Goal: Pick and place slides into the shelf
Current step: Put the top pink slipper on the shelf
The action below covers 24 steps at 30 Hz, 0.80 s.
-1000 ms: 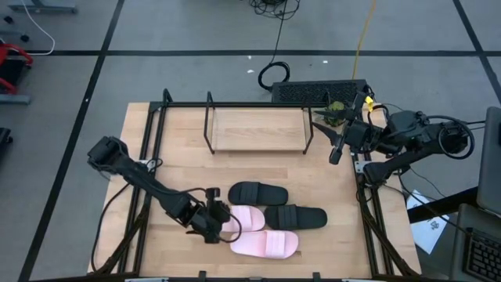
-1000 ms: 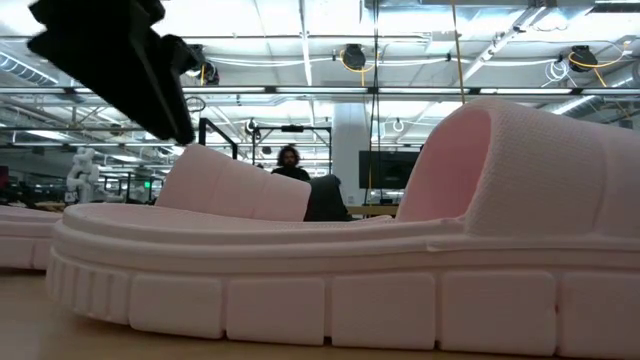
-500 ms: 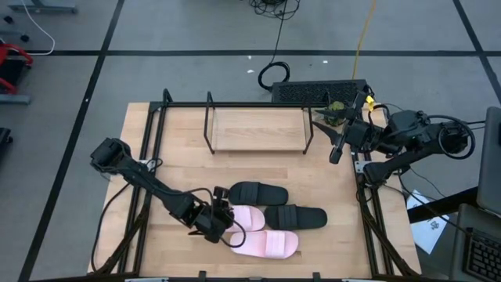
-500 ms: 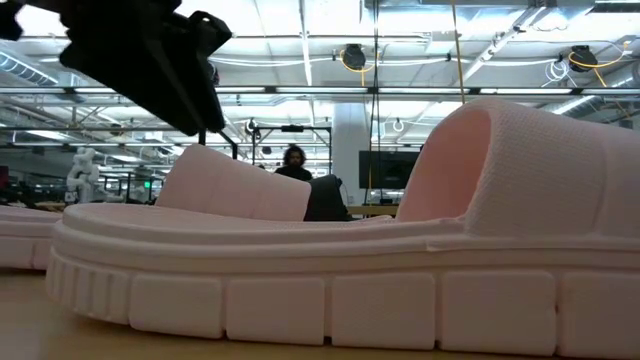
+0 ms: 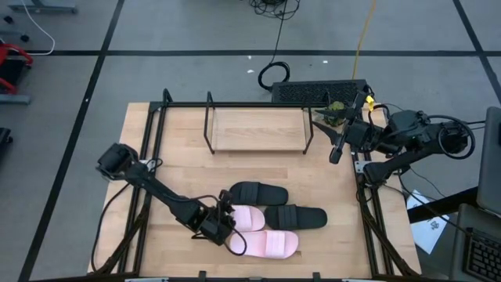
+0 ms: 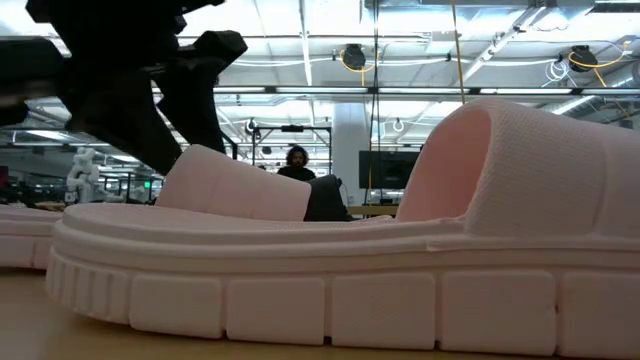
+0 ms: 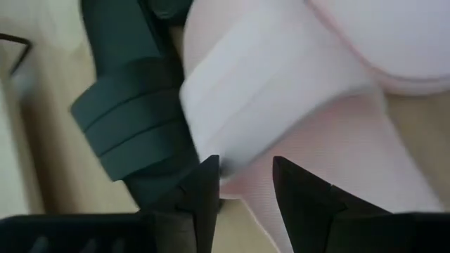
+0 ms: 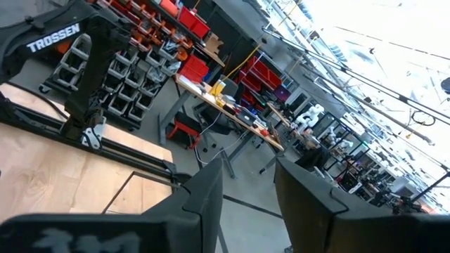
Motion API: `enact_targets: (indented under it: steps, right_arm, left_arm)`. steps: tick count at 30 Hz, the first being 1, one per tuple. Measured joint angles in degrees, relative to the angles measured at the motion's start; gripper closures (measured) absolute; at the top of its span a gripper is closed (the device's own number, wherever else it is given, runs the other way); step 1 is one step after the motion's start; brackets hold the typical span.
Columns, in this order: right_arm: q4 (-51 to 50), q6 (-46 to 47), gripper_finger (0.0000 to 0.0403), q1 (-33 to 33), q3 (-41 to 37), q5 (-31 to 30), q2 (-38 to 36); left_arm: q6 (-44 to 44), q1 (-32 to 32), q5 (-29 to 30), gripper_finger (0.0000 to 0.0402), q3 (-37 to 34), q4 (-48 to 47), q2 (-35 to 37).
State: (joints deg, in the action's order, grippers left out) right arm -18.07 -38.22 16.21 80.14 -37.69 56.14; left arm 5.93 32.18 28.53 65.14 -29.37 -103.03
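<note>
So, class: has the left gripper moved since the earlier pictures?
Yes. In the high view the left gripper has shifted right and toward the table's near edge, closing on the pink slides, which lie unmoved.

Overhead looking straight down, table-level close behind pink slide [image 6: 330, 270], shared with overhead at 6 o'clock [image 5: 266, 244], wrist views forward past own fingers.
</note>
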Motion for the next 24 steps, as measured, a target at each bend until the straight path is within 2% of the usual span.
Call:
enact_targets:
  steps: [5, 16, 24]
  right_arm:
    - [0.2, 0.0, 0.0284, 0.0, 0.0, 0.0, 0.0]
    - [0.2, 0.0, 0.0284, 0.0, 0.0, 0.0, 0.0]
    - [0.2, 0.0, 0.0284, 0.0, 0.0, 0.0, 0.1]
  left_arm:
    - [0.0, -0.4, 2.0, 0.0261, 0.0, 0.9, -0.7]
    - [1.7, -0.6, 0.0, 0.0261, 0.0, 4.9, -0.8]
    - [1.7, -0.7, 0.4, 0.0261, 0.1, 8.0, -4.9]
